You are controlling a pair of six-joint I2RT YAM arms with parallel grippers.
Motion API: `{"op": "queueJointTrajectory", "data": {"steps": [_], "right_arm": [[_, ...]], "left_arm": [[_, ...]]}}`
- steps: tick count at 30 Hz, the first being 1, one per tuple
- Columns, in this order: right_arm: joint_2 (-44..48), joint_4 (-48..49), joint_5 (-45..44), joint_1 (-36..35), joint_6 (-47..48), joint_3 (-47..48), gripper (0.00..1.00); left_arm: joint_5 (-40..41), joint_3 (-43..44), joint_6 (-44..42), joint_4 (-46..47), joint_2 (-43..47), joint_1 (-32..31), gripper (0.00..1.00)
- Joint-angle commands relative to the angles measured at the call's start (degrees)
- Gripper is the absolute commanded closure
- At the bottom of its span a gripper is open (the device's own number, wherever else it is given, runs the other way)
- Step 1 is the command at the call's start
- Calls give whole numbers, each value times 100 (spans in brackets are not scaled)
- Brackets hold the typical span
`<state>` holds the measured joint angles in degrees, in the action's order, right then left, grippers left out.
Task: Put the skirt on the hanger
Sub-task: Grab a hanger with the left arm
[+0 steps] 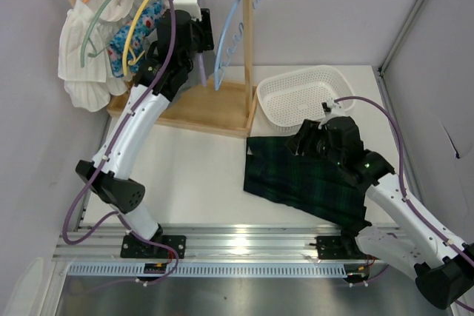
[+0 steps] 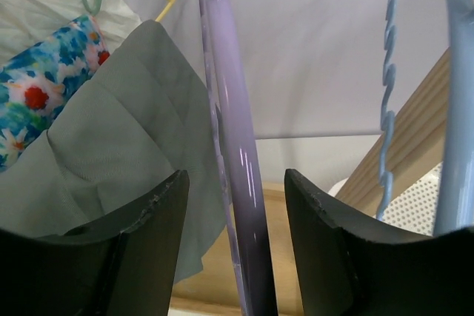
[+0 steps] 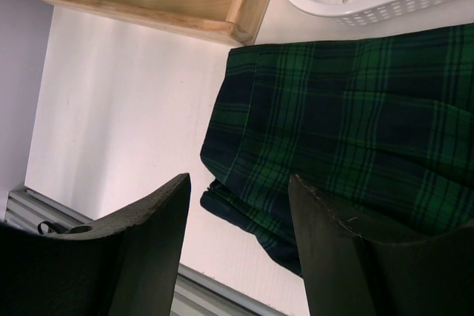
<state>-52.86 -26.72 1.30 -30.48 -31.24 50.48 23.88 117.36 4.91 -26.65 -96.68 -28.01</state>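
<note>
Step in hand, as judged: hanger pickup, with skirt pickup pending. The green plaid skirt (image 1: pixel 311 179) lies on the worktop toward the near right corner, not lifted. The right gripper (image 3: pixel 238 179) hovers over the skirt with jaws released and nothing between them; contact with the cloth cannot be confirmed. Beyond the skirt, a white perforated basket (image 1: pixel 268 105) sits toward the far right corner, just beside the skirt's far hem. At the far left corner stands the wooden rack (image 1: pixel 200 105). The left gripper (image 2: pixel 235 175) is raised to it, jaws released and straddling the purple hanger (image 2: pixel 233 109), a gap showing on each side. A blue hanger (image 2: pixel 452 72) hangs beside it. The next move probably calls for clenching the left jaws on the purple hanger, then lifting its hook clear of the rail without snagging its neighbours.
</note>
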Motion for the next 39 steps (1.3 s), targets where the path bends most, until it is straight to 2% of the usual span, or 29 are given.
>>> {"op": "queueJointTrajectory", "data": {"steps": [1, 6, 12, 16, 18, 19, 20, 21, 23, 31, 39], "right_arm": [[65, -70, -95, 33, 22, 15, 38], [57, -53, -86, 60, 22, -12, 38], [-31, 9, 2, 95, 48, -29, 38], [-58, 79, 54, 104, 13, -56, 38], [-75, 97, 72, 104, 13, -64, 38], [-75, 97, 72, 104, 13, -73, 38], [-84, 88, 72, 112, 13, -82, 38], [-84, 88, 72, 112, 13, -91, 38], [-84, 88, 72, 112, -4, -108, 38], [-102, 158, 98, 112, -66, -152, 38], [-137, 281, 125, 121, -110, -223, 38]], "left_arm": [[56, -335, -34, 213, 290, 103, 40], [20, -881, 37, 380, 536, 112, 37], [29, -1391, 54, 661, 888, 199, 40], [12, -1611, -51, 969, 1037, 208, 62], [20, -1637, -104, 1091, 1108, 208, 63], [12, -1672, -139, 1144, 1125, 217, 68], [12, -1690, -165, 1197, 1186, 217, 75], [12, -1708, -192, 1241, 1213, 226, 87], [55, -1682, -253, 1312, 1248, 226, 100], [-41, -1225, -429, 1145, 1266, 270, 100], [-524, -1128, -368, 601, 1670, 279, 100]]}}
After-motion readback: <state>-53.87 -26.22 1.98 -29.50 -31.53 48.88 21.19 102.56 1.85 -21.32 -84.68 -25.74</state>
